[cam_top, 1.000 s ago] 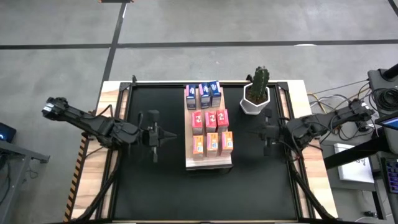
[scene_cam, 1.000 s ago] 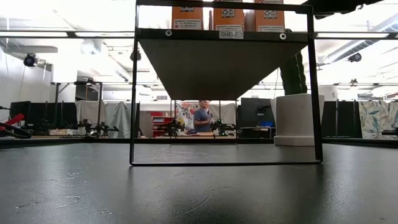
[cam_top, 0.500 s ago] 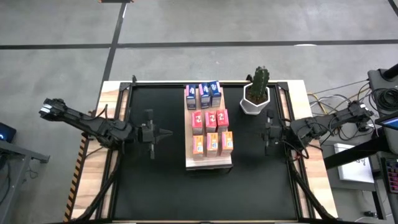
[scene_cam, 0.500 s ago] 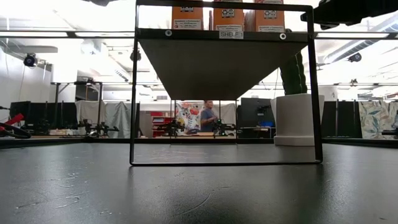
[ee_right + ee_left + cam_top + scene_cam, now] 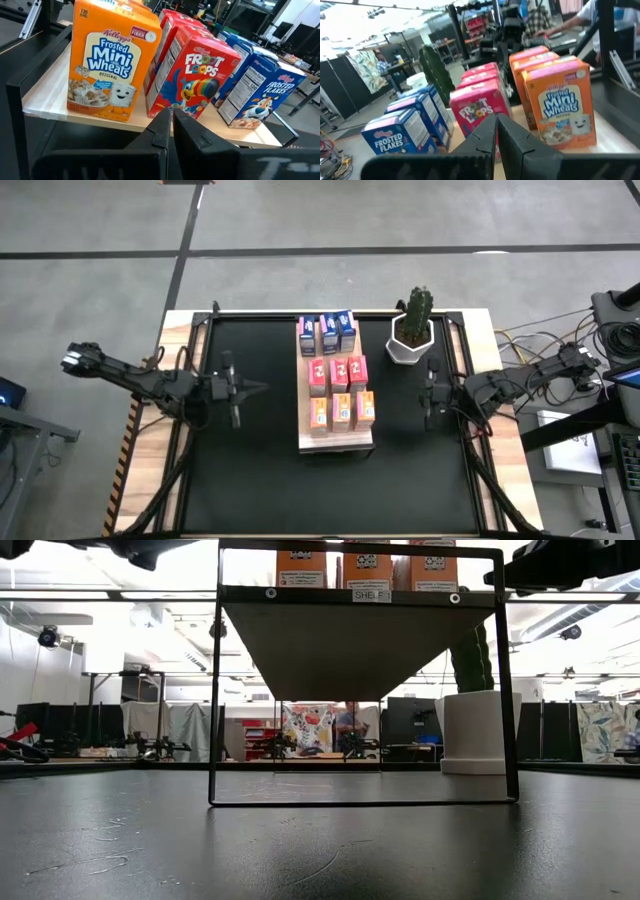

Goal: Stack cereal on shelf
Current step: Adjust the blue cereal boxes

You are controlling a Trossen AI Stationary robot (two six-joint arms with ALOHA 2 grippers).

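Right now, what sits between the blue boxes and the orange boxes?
The pink-red boxes, a row between the blue boxes and the orange boxes, seen from overhead.

A potted cactus (image 5: 412, 325) stands on the black mat (image 5: 250, 470).

Two dark, slender, jointed arms, the left arm (image 5: 150, 378) and the right arm (image 5: 520, 383), end in black angular, wedge-shaped jaws; black cables trail behind the right one.

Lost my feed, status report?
Left gripper and right gripper shut, empty. Nine cereal boxes on shelf. Cactus beside shelf.
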